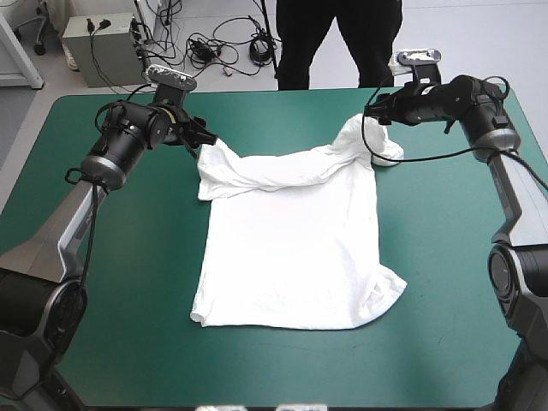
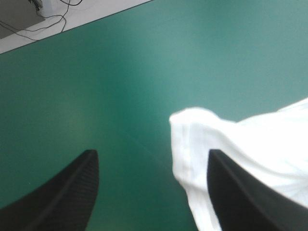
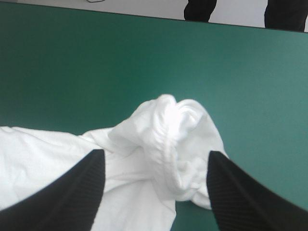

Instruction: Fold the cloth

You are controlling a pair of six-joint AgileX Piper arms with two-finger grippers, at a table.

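The white T-shirt (image 1: 291, 248) lies spread on the teal-green cover, its far edge rumpled and turned over. My left gripper (image 1: 199, 137) is at the shirt's far left corner. In the left wrist view it (image 2: 152, 153) is open, and that corner of the T-shirt (image 2: 231, 144) lies between the fingers, close to one of them. My right gripper (image 1: 375, 113) is over the bunched far right corner. It (image 3: 156, 153) is also open, with the twisted lump of the T-shirt (image 3: 166, 130) between and ahead of its fingers.
The table's far edge (image 1: 257, 92) runs just beyond both grippers. Wide strips of teal-green cover (image 1: 111, 282) lie on either side of the shirt and in front of its near hem.
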